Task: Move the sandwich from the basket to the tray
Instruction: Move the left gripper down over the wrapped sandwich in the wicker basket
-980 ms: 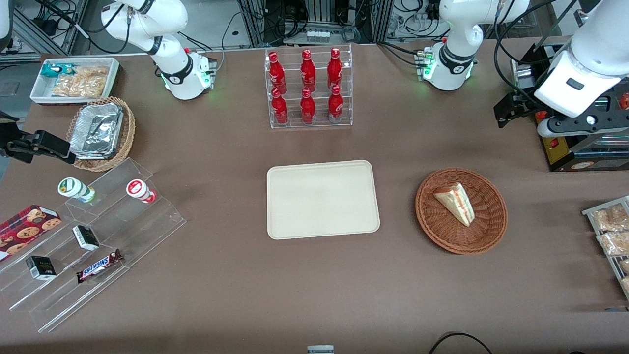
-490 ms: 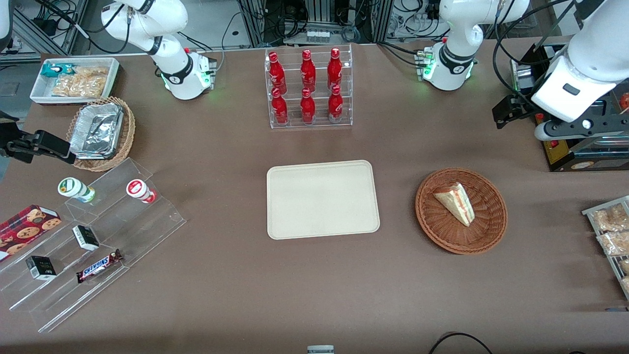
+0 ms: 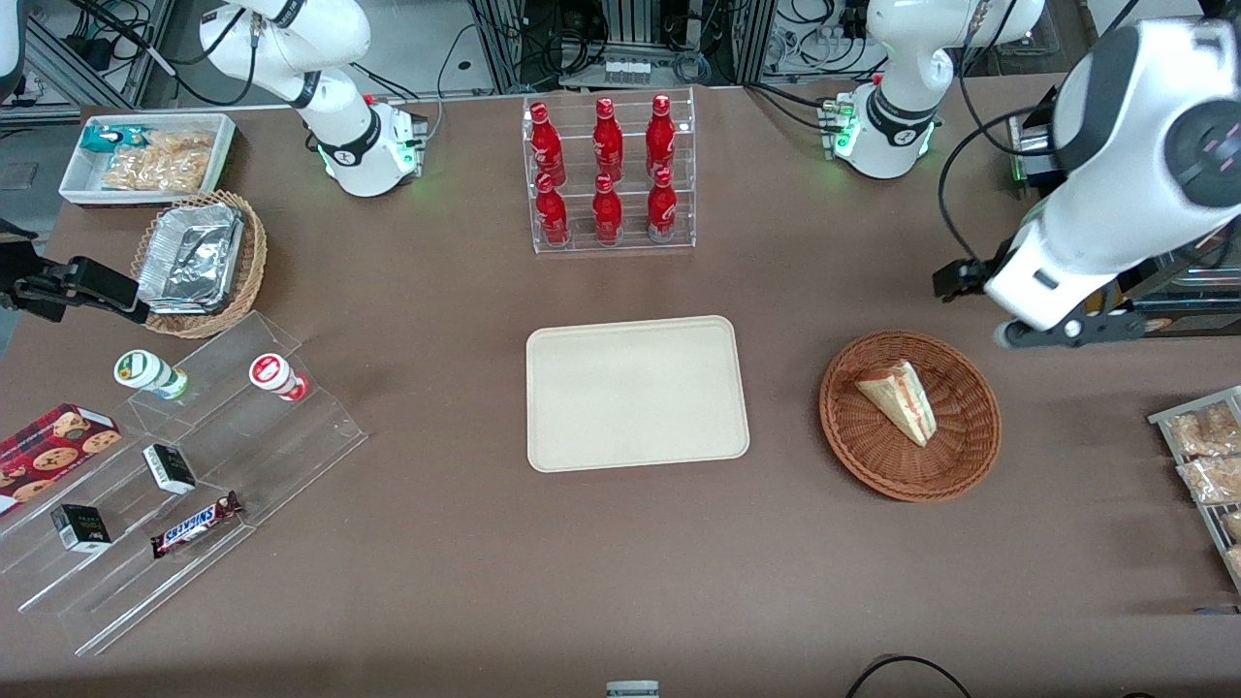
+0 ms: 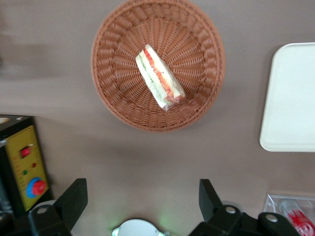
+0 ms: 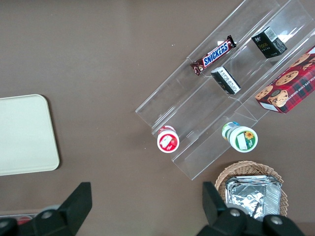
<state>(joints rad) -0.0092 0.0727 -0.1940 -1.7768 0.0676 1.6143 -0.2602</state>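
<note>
The sandwich (image 3: 899,400), a pale wedge with red and green filling, lies in the round reddish-brown basket (image 3: 911,485). The cream tray (image 3: 635,393) sits bare at the table's middle, beside the basket toward the parked arm's end. In the left wrist view my gripper (image 4: 142,196) is open and holds nothing, its jaws wide apart. It hangs high over bare table just outside the basket's rim (image 4: 106,54), farther from the front camera than the sandwich (image 4: 160,78). The tray's edge (image 4: 290,98) shows there too. In the front view the black fingers show beside the white wrist (image 3: 1042,281).
A black and yellow box with a red button (image 4: 27,167) stands close by the gripper. A clear rack of red bottles (image 3: 609,173) stands farther back than the tray. Snack packets (image 3: 1202,456) lie at the working arm's end. A stepped clear shelf (image 3: 175,465) and a foil-filled basket (image 3: 199,262) are at the parked arm's end.
My left arm has swung from over the black box toward the basket, nearer the front camera and the table's middle. The sandwich, basket and tray have not moved.
</note>
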